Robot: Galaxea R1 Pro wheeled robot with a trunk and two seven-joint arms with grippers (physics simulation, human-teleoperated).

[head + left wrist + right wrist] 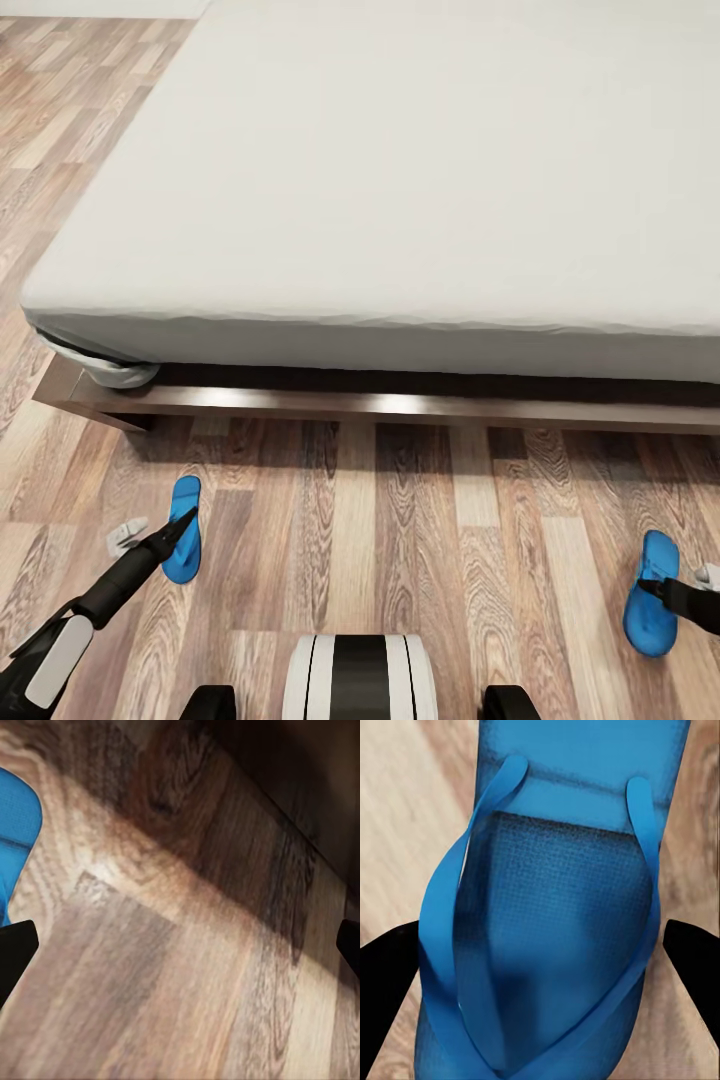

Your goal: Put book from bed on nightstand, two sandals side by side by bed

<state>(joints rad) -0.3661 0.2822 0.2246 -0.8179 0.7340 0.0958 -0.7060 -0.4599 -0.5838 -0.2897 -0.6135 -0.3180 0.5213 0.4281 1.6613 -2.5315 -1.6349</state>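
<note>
- Bed (400, 180) top in frame lies bare; no book visible.
- Sandals (184, 515) (652, 592) sit well apart at lower left and lower right, unpaired.
- Left claw (180, 945) wide over floor; right claw (540, 952) wide, straddling sandal.

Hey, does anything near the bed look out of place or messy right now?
Yes. The two sandals lie far apart on the floor by the bed: one near its corner, the other far to the right. The sheet also sags loose at that corner.

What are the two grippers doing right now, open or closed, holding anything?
Left gripper: open, holding nothing, over bare floor beside one sandal.
Right gripper: open, fingers either side of the other sandal, not closed on it.
</note>
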